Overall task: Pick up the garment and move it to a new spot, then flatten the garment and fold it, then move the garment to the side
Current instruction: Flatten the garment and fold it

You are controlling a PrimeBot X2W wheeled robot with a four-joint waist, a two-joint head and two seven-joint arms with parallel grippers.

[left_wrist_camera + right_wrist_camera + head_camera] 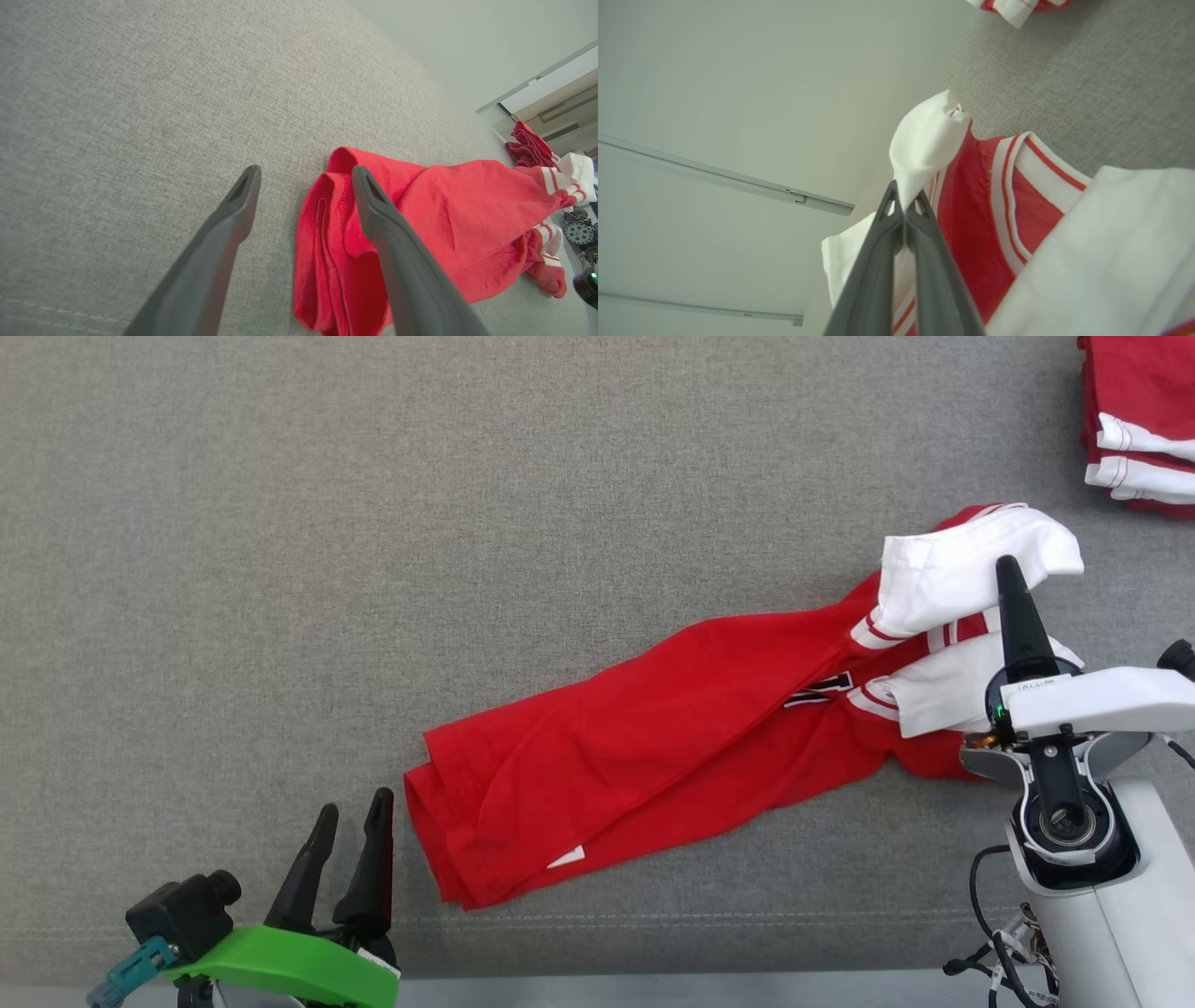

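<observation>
The garment (pixel 653 728) is a red jersey with white sleeves, lying bunched and stretched diagonally across the grey surface. My right gripper (pixel 1008 569) is shut on its white sleeve (pixel 962 574) at the upper right end; the right wrist view has the closed fingertips pinching white cloth (pixel 924 144), with my right gripper (pixel 905 198) over it. My left gripper (pixel 353 814) stands open just left of the jersey's lower hem, holding nothing. In the left wrist view the left gripper (pixel 303 179) straddles bare surface, and the folded red hem (pixel 327 233) lies by its right finger.
A pile of folded red and white garments (pixel 1139 429) sits at the top right corner. The grey fabric surface (pixel 373 569) spreads wide to the left and back. Its stitched front edge (pixel 653 924) runs near the bottom.
</observation>
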